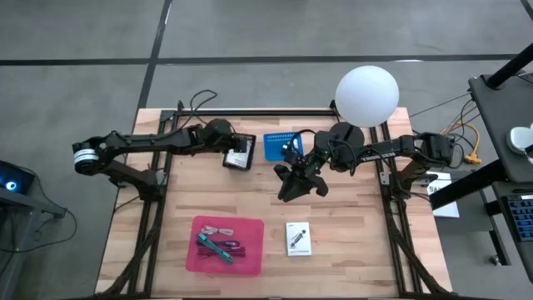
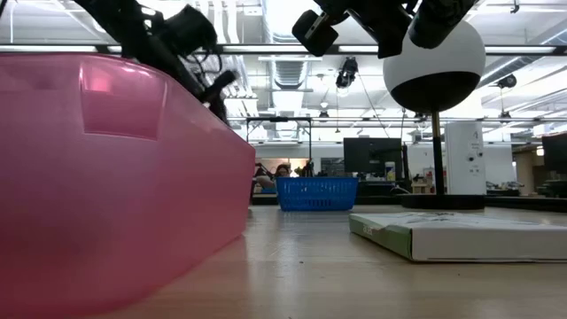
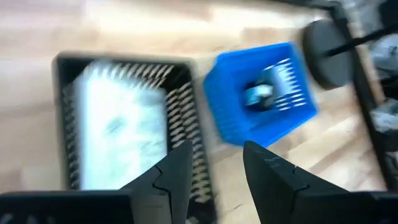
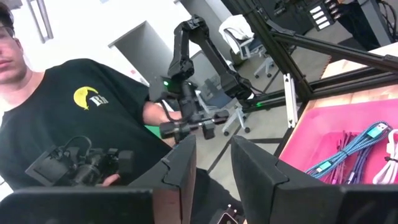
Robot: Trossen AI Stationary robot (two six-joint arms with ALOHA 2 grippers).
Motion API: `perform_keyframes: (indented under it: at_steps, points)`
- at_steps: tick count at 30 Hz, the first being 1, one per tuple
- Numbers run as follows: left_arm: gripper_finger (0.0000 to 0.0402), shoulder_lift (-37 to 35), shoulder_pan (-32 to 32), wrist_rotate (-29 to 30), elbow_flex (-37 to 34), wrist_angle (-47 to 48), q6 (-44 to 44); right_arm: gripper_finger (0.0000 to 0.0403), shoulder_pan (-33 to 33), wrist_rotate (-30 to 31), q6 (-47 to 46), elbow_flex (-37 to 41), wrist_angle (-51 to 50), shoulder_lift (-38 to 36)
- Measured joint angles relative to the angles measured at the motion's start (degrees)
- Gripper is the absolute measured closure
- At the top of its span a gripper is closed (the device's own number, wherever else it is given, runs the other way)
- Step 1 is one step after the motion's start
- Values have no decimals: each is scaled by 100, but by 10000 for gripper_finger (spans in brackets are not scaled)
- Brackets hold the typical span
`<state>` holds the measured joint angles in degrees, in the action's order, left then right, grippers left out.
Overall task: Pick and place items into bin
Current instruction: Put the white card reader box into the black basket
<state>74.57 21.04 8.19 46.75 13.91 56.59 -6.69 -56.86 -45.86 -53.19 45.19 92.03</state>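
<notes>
From above, the left pincer (image 1: 241, 155) is hovering over a black basket (image 1: 239, 160), the right pincer (image 1: 298, 177) mid-tabletop (image 1: 350, 242); cables (image 1: 218, 246) are lying in the pink bin (image 1: 250, 225), a card (image 1: 298, 238) beside it. At the left wrist, fingers (image 3: 171, 180) are standing spread. At the right wrist, fingers (image 4: 255, 168) are gaping, empty.

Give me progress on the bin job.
Done: cables lie in the pink bin. In hand: nothing; left gripper hovers open above the black basket, right gripper open in mid-air, tilted up. Left: white card on the table, plus contents of the blue basket.
</notes>
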Motion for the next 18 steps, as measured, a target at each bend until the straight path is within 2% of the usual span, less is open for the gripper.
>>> perform_keyframes:
  at_steps: [6, 12, 15, 18]
  points:
    - [276, -386, -59, -228, 126, -762, -1355, 320, -26, 132, 41, 0, -51, 1]
    - [276, -745, -173, -1376, 122, -1975, -2223, 319, -53, 153, 60, 0, -238, 2]
    - [276, -858, -270, -2032, 117, -2459, -2259, 320, -49, 153, 58, 0, -306, 2]
    - [276, -959, -422, -2404, 93, -2729, -2251, 323, -49, 153, 69, 0, -306, 4]
